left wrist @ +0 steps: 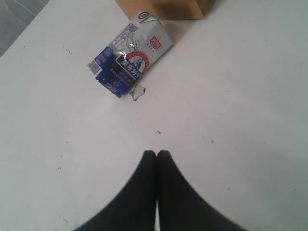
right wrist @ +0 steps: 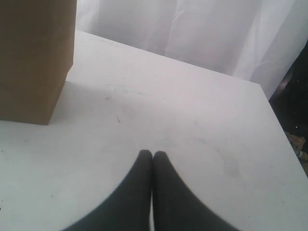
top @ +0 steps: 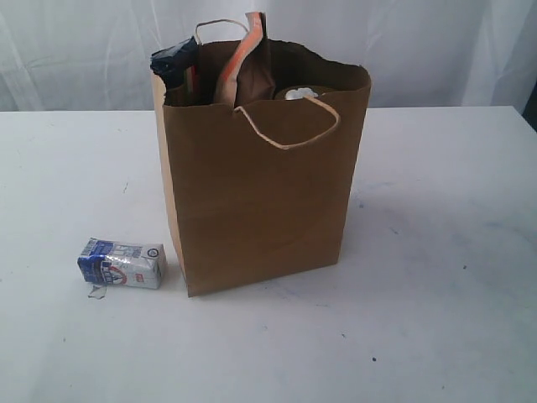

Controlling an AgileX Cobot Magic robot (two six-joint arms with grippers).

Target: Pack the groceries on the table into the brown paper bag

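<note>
On the white table (top: 436, 294), exterior view: brown paper bag (top: 260, 210) stands upright near the middle, with one pale cord handle (top: 289, 138) draped over its front face. Three things show above the rim: a dark crinkled packet (top: 174, 63) at one corner, an orange-edged brown pouch (top: 252, 59) in the middle, and a pale round lid (top: 300, 94) lower down beside the pouch. Small blue-white carton (top: 122, 263) lies on its side on the table, just beside the bag's lower left corner; a narrow gap seems to separate them. White curtain (top: 84, 50) behind. Neither arm appears in this view.

Left wrist view: left fingers (left wrist: 144, 173) are clenched tip to tip and grasp nothing. The carton (left wrist: 130, 60) lies flat ahead of the tips and well apart from them, bare table between. It is angled, blue end nearer the fingers. A small clear scrap (left wrist: 138, 91) lies at that blue end. The bag's base (left wrist: 163, 8) is just past the carton's far end.

Right wrist view: right fingers (right wrist: 142, 173) are also clenched together and empty, over bare table. The bag's lower corner (right wrist: 33, 62) stands ahead and off to one side, well apart from the tips. No carton is visible from this camera. Curtain (right wrist: 192, 33) hangs beyond the table's far edge.
</note>
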